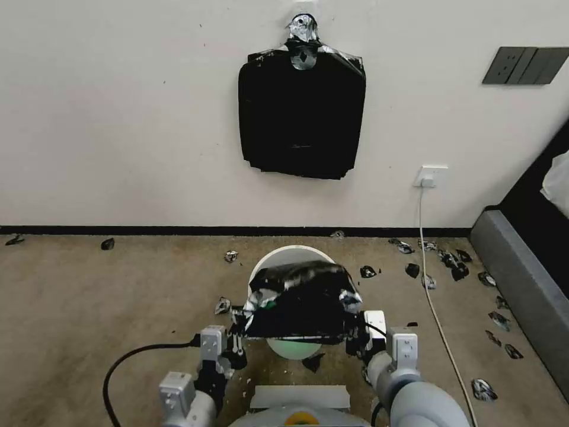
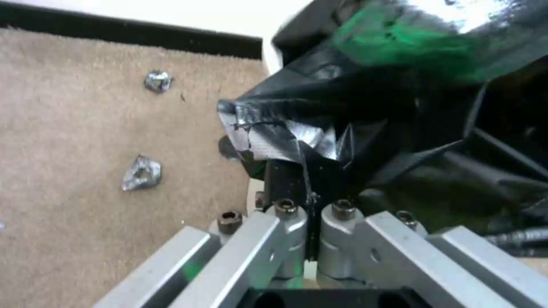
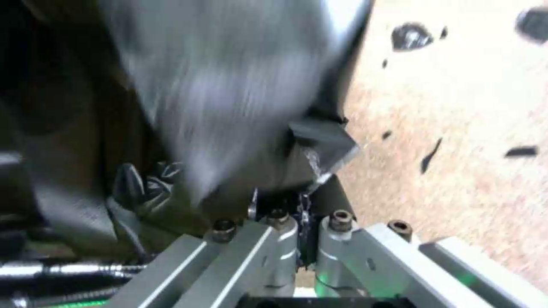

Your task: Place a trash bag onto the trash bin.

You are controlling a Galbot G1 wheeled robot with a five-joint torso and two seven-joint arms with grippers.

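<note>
Both claws stretch the trash bag (image 1: 299, 299) over the trash bin (image 1: 288, 255) on open carpet (image 1: 89, 308) near the wall (image 1: 118, 118): left claw (image 2: 305, 171) clenched on one edge, right claw (image 3: 299, 194) on the other, the bin's far rim uncovered.

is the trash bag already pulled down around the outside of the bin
No, the trash bag is held stretched above the trash bin between the left gripper and right gripper, the bin's white rim uncovered.
</note>
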